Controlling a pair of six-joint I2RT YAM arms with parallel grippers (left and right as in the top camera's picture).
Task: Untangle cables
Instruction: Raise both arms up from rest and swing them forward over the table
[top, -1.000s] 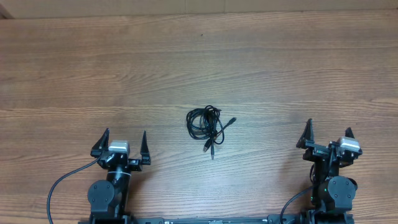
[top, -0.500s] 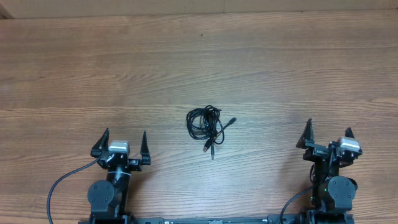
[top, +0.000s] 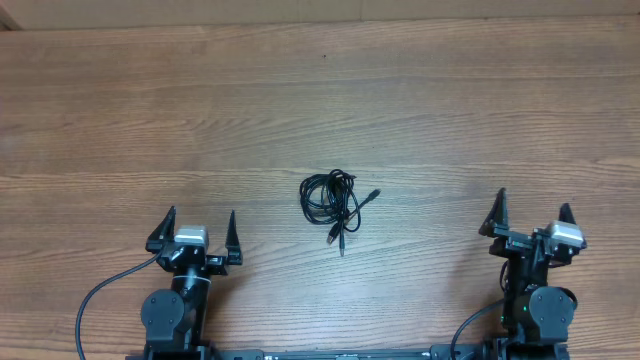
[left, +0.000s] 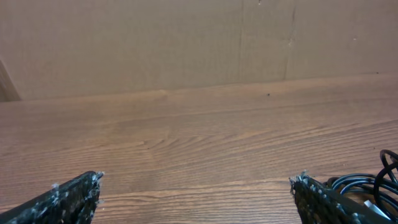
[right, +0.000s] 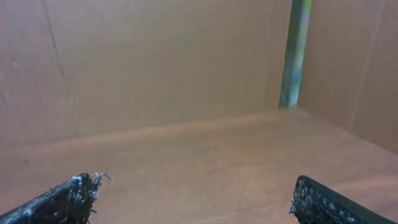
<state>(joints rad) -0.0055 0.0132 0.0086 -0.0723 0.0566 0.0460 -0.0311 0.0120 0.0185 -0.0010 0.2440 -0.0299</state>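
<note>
- The wood-grain table (top: 420, 100) meets a tan board wall (left: 155, 43) at its far edge.
- The cables (top: 330, 200) lie coiled mid-table, towards the near edge.
- My left gripper (top: 200, 220) and right gripper (top: 533, 208) sit low at the near edge, jaws spread.

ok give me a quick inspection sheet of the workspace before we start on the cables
surface: wooden table, bare grain, no spills seen
job's things: cables, one small black coiled bundle at mid-table, two plug ends sticking out on its right and near side
clutter: one tiny dark speck far from the arms, otherwise nothing seen
grippers: left gripper open, holding nothing; right gripper open, holding nothing; both apart from the bundle, which lies between them
cables: arm wires loop at the arm bases, clear of the bundle
surroundings: plain brown wall behind the table; a green strip in the right wrist view
</note>
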